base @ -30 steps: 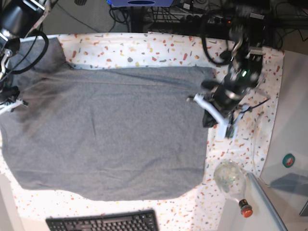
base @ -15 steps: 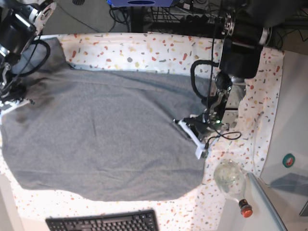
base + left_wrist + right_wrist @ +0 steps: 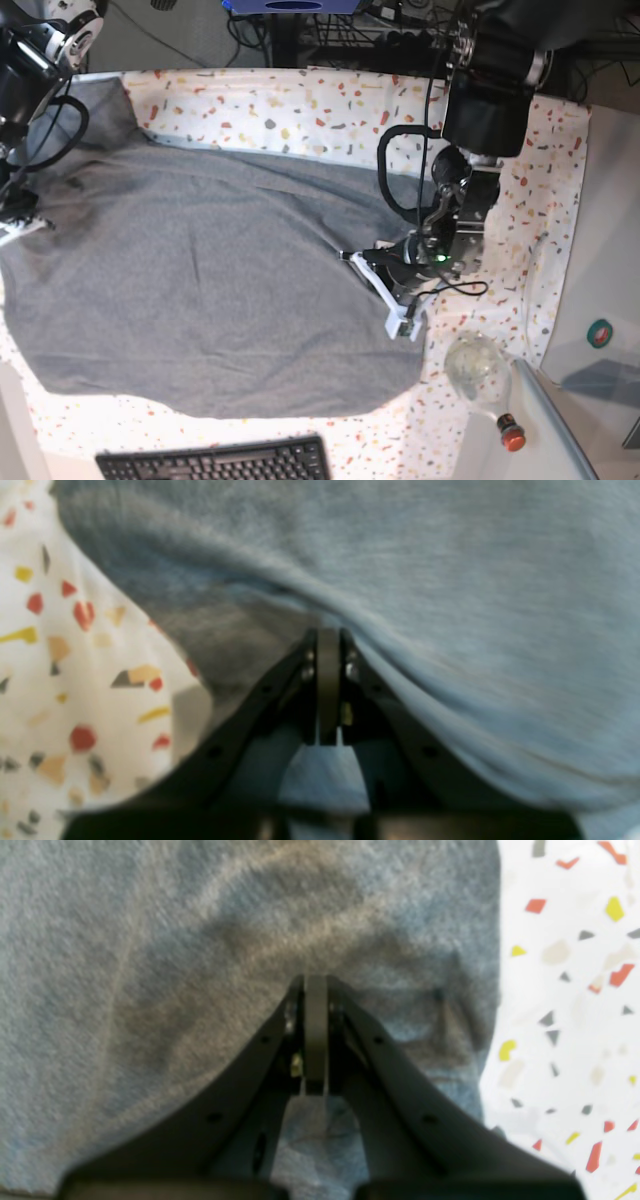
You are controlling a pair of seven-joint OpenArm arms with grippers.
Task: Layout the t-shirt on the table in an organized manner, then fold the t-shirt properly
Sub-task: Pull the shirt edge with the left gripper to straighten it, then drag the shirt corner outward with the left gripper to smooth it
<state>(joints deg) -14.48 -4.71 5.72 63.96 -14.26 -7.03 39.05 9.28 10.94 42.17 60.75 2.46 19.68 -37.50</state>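
While both arms hold the cloth, the job looks like it's at the first fold. The t-shirt [image 3: 200, 290] lies spread wide over the speckled table [image 3: 300, 100], w/ its far side rumpled and one edge lifted.

The left gripper [image 3: 328, 645] has its jaws pinched tight on a ridge of the t-shirt, right by the edge where the table cloth shows. From the base view that arm sits over the shirt's side edge, and the cloth there slants up toward it, so I think it's pulling that edge inward. The right gripper [image 3: 315, 985] is pinched on the shirt too, near the other edge.

Next move, I'd guess: let go with the left gripper, then close it again, while the right one stays nearly still. If one arm goes faster when both carry the cloth, the fold will come out crooked.
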